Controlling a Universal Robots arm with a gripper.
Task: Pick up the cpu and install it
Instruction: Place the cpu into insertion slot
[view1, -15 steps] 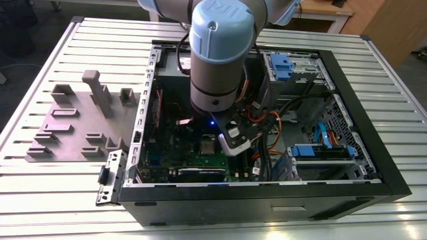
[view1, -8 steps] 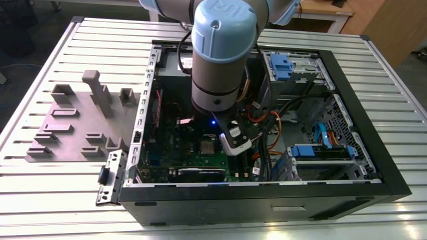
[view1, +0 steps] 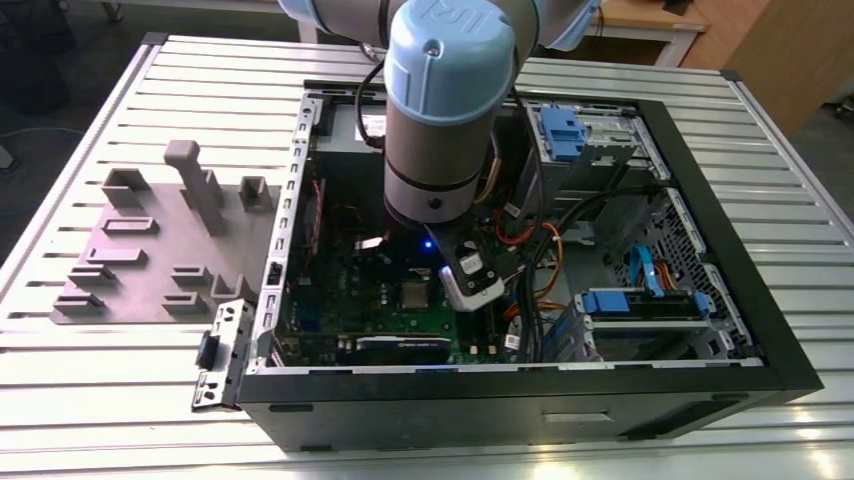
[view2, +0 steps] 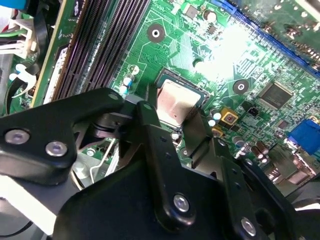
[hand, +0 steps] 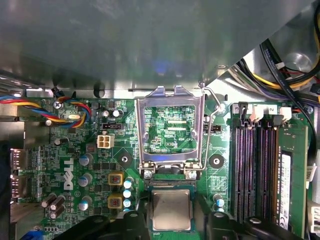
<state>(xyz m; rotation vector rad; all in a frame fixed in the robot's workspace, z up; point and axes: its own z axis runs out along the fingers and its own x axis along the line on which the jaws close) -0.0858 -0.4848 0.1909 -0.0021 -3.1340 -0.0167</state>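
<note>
The gripper (view2: 177, 122) appears pinched on the cpu (view2: 176, 100), one black finger (view2: 150, 130) against each of two opposite edges, so the chip sits straight beneath the hand, not off to a side. In the first wrist view it lies flat and square to the socket's outline, just beside the hinge of the swung-open socket frame (hand: 172, 127). This spot is deep inside the computer case (view1: 534, 420), toward its near wall.

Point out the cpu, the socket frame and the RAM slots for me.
cpu (hand: 171, 210): first wrist view, centre of its silvery top.
socket frame (hand: 170, 99): first wrist view, bar at its tabbed end.
RAM slots (hand: 256, 167): first wrist view, middle of the slot bank.
</note>
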